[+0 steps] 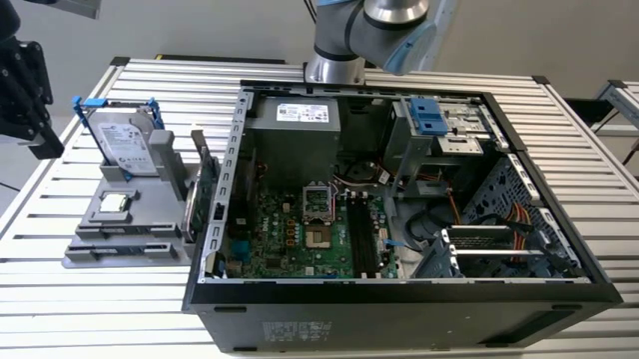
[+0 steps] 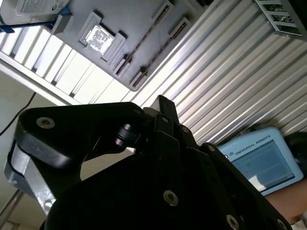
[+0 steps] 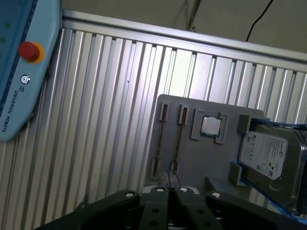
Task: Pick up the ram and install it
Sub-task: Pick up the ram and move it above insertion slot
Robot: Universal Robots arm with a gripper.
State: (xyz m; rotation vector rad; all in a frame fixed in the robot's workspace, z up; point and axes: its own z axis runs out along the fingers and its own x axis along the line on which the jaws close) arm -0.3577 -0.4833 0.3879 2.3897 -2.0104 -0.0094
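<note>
Ribbed shiny metal table (image 1: 100,299), matt grey plastic holder (image 3: 196,158)

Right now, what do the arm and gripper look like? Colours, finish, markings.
The arm is silver-grey metal tube with rounded joints, one closed by a light blue cap. In the first wrist view, the gripper is matte black, built of angular plates dotted with small silver screw heads.

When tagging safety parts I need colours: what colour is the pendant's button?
The button is red, clearest in the first wrist view.
</note>
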